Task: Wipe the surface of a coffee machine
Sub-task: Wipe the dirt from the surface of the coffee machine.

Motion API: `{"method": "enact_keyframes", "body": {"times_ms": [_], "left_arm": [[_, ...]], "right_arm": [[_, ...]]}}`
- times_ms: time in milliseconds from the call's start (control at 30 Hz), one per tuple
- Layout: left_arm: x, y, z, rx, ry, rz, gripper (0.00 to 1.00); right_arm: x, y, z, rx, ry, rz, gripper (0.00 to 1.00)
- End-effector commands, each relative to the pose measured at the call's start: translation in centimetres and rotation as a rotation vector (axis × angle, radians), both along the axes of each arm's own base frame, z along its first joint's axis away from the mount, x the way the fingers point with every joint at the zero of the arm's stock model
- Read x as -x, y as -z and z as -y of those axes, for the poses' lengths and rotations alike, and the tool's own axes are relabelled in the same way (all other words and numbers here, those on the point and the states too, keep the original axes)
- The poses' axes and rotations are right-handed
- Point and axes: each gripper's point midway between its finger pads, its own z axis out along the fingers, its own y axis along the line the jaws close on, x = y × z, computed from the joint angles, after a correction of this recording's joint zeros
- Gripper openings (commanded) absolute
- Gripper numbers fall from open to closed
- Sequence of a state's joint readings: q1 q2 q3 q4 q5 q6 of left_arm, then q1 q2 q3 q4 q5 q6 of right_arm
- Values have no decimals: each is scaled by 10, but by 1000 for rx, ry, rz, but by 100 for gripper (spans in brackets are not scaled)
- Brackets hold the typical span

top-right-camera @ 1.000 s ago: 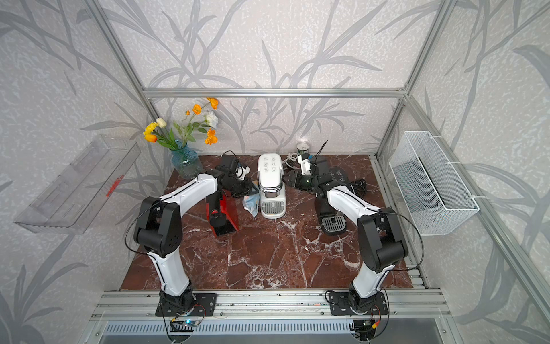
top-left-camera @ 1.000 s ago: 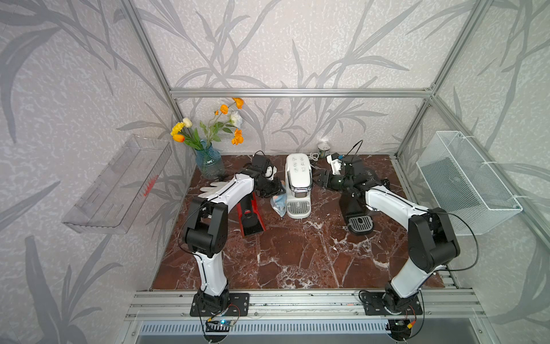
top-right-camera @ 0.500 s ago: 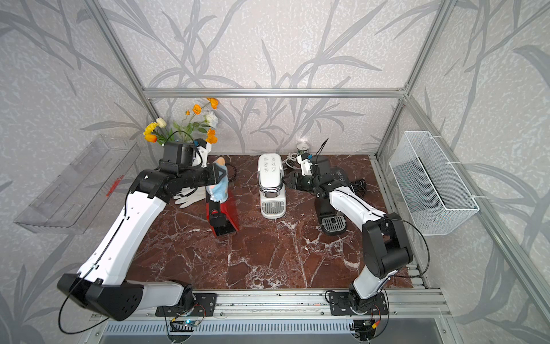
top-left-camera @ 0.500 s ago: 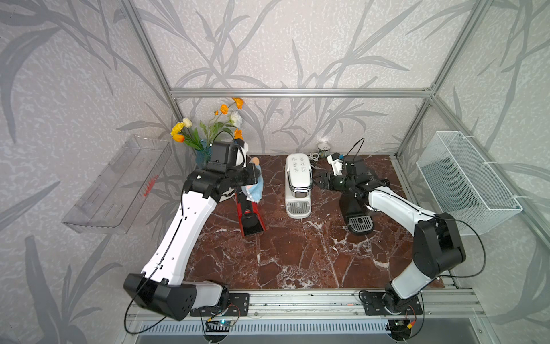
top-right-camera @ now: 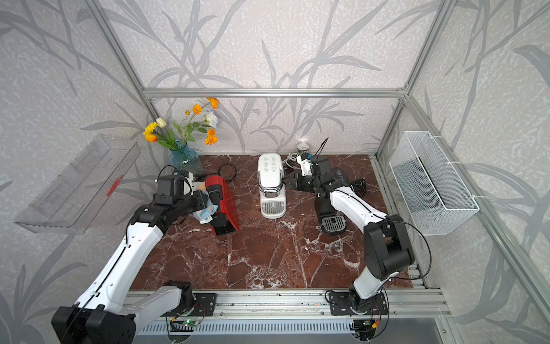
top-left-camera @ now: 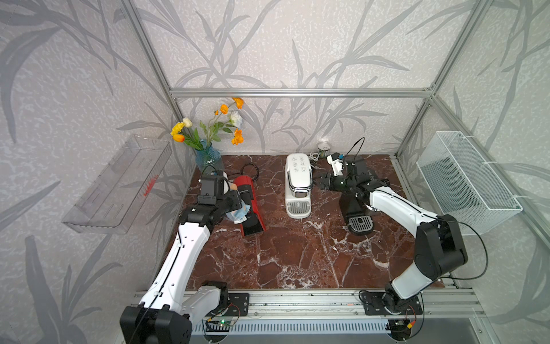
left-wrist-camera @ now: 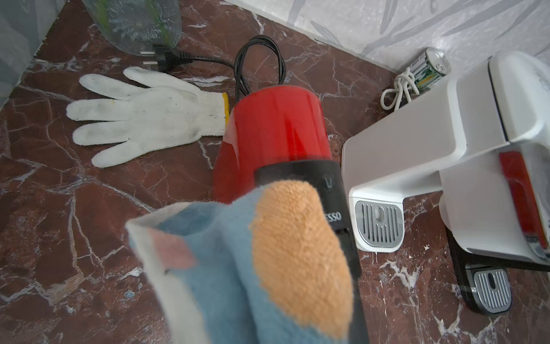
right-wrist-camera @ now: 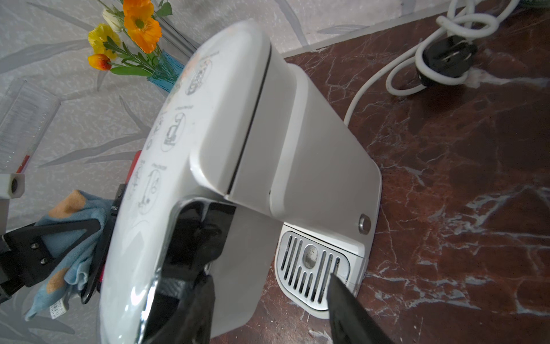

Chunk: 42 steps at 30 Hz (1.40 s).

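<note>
Three coffee machines are seen on the marble tabletop [top-left-camera: 297, 262]: a red coffee machine [top-left-camera: 248, 202] at the left, a white coffee machine [top-left-camera: 297, 181] in the middle toward the back, and a black coffee machine [top-left-camera: 357, 214] at the right.

The left gripper [top-left-camera: 238, 205] is clenched on a blue-and-orange cloth [top-left-camera: 238, 213], which is bunched between the jaws and hangs below them. In both top views the cloth is held against the side of the red coffee machine that faces the left arm, near its black front section.

The right gripper [top-left-camera: 321, 180] is held level just beside the right side of the white coffee machine, with its jaws parted partway and nothing gripped between them. In the right wrist view its dark fingers [right-wrist-camera: 202, 303] are seen apart, with the machine's side wall and drip tray beyond them; whether a fingertip touches the casing cannot be told.

A white glove [left-wrist-camera: 143, 119] is seen lying flat on the tabletop near the rear of the red coffee machine.
</note>
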State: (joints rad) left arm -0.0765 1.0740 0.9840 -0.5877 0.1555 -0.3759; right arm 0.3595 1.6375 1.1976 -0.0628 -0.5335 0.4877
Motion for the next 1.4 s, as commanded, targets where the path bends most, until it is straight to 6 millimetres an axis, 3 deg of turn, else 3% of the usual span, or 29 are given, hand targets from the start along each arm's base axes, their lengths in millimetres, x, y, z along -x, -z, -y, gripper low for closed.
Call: {"method": "enact_keyframes", "body": {"times_ms": [0, 167, 333, 600, 867, 1033, 1133, 1367], "left_arm": [[-1, 20, 9, 80, 24, -33, 0], [6, 35, 6, 98, -20, -37, 0], [8, 71, 8, 160, -57, -53, 0], [6, 109, 9, 167, -66, -84, 0], [15, 119, -5, 130, -112, -108, 0], [8, 121, 2, 183, -98, -91, 0], [3, 113, 6, 178, -69, -97, 0], [-12, 21, 11, 201, -21, 103, 0]], "right_arm": [[2, -22, 0, -18, -22, 38, 60], [6, -36, -1, -32, -35, 53, 60], [7, -52, -1, -29, -51, 80, 60], [13, -57, 0, -20, -70, 78, 60], [17, -70, 4, -36, -47, 111, 60], [18, -87, 3, -36, -56, 138, 60], [20, -97, 4, -36, -59, 156, 60], [24, -102, 6, -42, -48, 169, 60]]}}
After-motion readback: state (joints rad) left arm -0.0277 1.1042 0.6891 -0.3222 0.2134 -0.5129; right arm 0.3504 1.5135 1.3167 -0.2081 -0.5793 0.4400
